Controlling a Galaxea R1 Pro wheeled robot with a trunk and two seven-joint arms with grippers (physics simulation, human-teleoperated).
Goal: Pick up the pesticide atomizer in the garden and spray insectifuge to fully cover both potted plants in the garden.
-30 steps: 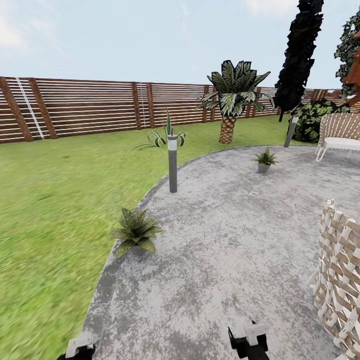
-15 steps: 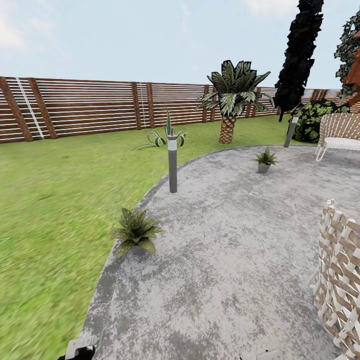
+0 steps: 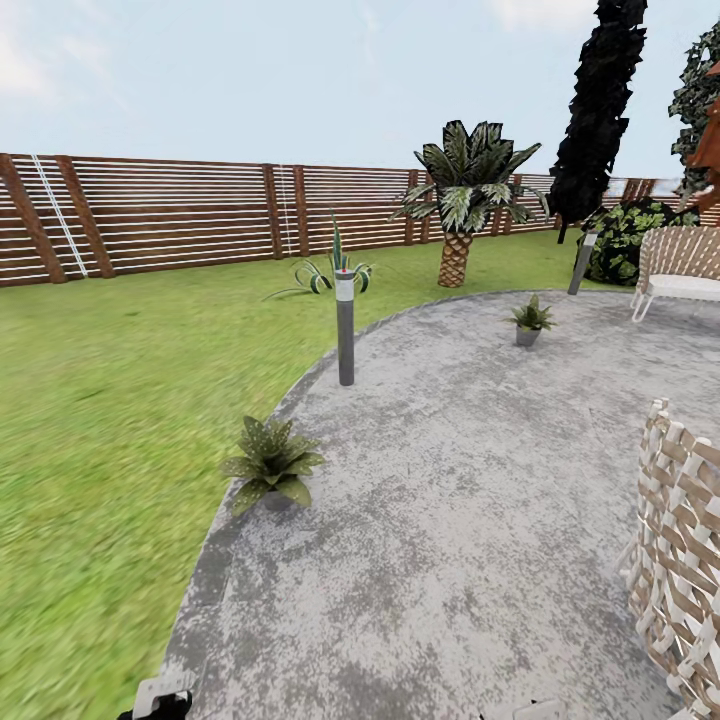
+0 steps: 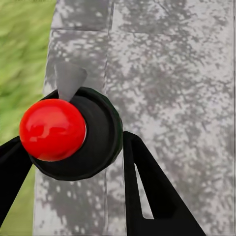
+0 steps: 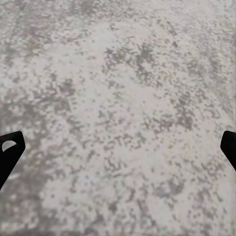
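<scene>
The pesticide atomizer sits right there in the left wrist view, seen end-on: a dark round body with a shiny red ball on top and a pale grey nozzle poking out, pinched between the two black fingers of the left claw, over the edge where lawn meets paving. In the head view only a pale scrap of that left claw peeks in at the bottom left corner. The right claw is spread wide, its dark fingertips at the far side edges of the right wrist view, over bare mottled patio.

Out ahead, the near potted plant sits left of centre on the rim of the grey patio, touching the lawn. The far potted plant stands upper right on the paving. Between them rises a grey post lamp. Behind: a palm-like plant, the slat fence, and woven chairs at right.
</scene>
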